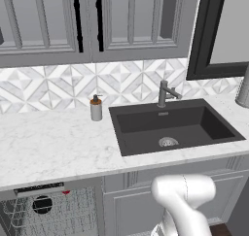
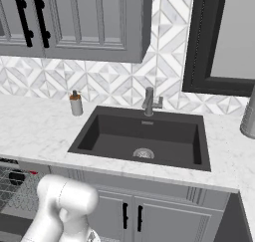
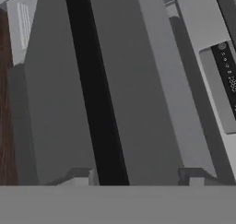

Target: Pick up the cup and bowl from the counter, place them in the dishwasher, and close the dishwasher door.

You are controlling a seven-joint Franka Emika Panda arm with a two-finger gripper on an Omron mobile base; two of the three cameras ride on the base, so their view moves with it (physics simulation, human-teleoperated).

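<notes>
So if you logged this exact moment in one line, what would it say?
stage: closing dishwasher door | bowl and cup: in rack | gripper: jaws apart, straddling door handle | counter: soap dispenser remains

Flat, even rendered light in my base views, no glare, hardly any cast shadows; bench (image 1: 53, 143) bright, sink (image 1: 170, 126) basin dark. My hand view is dimmer, soft and blurry, with jagged edges toward 12 o'clock.
</notes>
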